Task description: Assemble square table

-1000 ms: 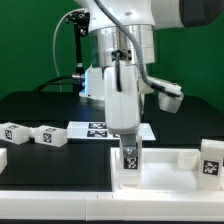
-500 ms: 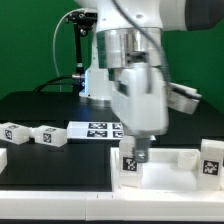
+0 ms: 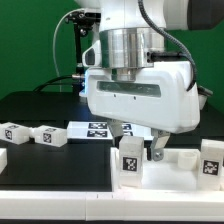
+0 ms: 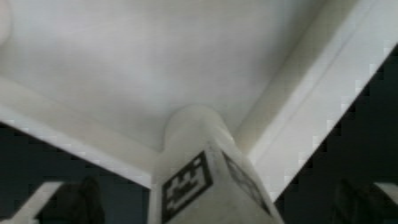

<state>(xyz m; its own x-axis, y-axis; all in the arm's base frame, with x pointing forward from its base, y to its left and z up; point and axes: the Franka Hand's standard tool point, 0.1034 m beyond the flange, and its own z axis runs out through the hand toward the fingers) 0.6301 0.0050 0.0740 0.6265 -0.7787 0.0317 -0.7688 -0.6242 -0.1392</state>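
The white square table top (image 3: 172, 176) lies at the front of the exterior view. A tagged white leg (image 3: 130, 160) stands upright on it, and a second leg (image 3: 210, 160) stands at its corner on the exterior view's right. My gripper (image 3: 137, 148) hangs over the first leg, open, with a finger on each side and gaps between them. In the wrist view the same leg (image 4: 210, 165) rises from the top (image 4: 160, 60) between my dark fingers (image 4: 68, 203), which stand clear of it. Two loose legs (image 3: 15, 132) (image 3: 50, 136) lie on the black table at the exterior view's left.
The marker board (image 3: 97, 129) lies flat on the black table behind the table top. A black stand (image 3: 78, 50) rises at the back. The arm's wide body hides the middle of the scene.
The jaws have opened and let go of the upright leg, which stays standing on the top. The hand has turned about its axis, so its broad side now faces the camera.
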